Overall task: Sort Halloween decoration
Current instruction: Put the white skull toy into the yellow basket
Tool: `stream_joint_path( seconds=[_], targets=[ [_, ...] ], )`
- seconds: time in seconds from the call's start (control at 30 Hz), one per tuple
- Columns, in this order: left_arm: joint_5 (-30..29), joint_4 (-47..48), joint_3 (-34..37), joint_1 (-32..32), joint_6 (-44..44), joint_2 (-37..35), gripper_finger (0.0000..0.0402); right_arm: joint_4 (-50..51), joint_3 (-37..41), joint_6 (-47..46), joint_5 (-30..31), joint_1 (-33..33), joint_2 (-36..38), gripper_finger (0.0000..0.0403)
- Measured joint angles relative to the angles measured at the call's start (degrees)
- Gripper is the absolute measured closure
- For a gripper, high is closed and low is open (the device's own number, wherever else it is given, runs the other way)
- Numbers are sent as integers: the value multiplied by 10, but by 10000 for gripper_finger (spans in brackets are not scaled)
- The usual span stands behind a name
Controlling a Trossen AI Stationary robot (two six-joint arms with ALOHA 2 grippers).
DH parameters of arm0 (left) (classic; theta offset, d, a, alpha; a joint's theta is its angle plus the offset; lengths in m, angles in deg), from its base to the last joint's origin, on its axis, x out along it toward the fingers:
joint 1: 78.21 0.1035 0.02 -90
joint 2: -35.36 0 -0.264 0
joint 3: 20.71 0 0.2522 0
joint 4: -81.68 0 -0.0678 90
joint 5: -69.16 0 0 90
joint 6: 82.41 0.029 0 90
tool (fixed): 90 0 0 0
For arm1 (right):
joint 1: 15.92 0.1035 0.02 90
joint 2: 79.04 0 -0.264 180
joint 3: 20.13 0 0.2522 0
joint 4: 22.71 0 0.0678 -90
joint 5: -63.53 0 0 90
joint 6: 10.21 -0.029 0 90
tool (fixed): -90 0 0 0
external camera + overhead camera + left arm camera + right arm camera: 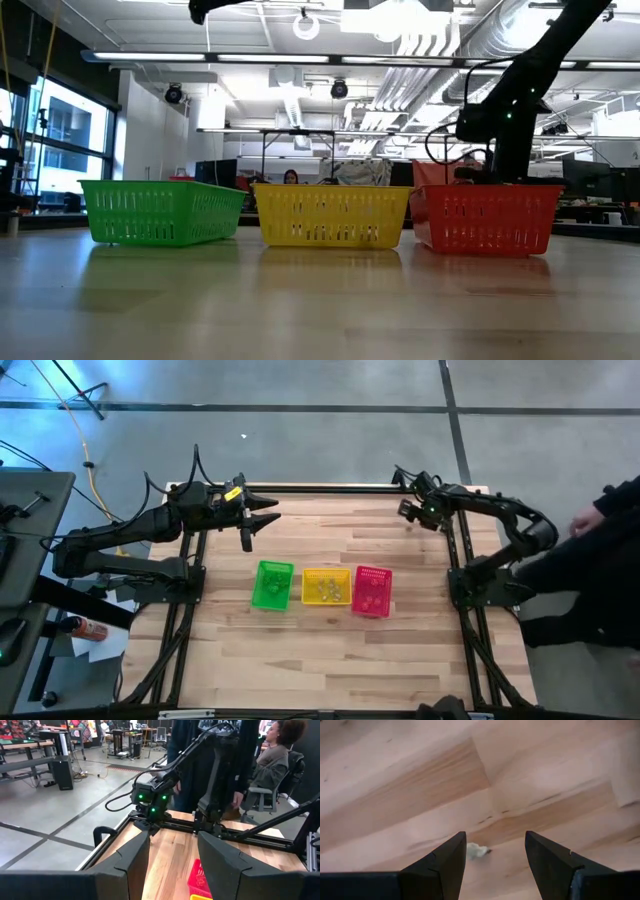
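Note:
A pale trinket of the Halloween decoration lies on the wooden table near its far right corner. My right gripper points down over it, open. The trinket sits between the fingers, close beside one of them, and I see no touch. Small trinkets show inside the yellow basket. The green basket stands to its left and the pink basket to its right, in a row at mid-table. My left gripper hangs level above the far left of the table, open, with nothing in it.
The three baskets stand side by side on the wood. A person in dark clothes stands at the table's right edge. The black frame rail runs along the far edge. Bare wood lies between the baskets and the near edge.

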Motion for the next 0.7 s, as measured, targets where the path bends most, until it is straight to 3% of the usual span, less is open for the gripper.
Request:
stream_joint_path(
  seconds=[0.2,0.7],
  targets=[
    [0,0,0,0,0,0,245,-1,0,-96,-22,-3,-14,203],
    [0,40,0,0,0,0,245,-18,0,-235,-47,-2,-27,203]
  ],
)
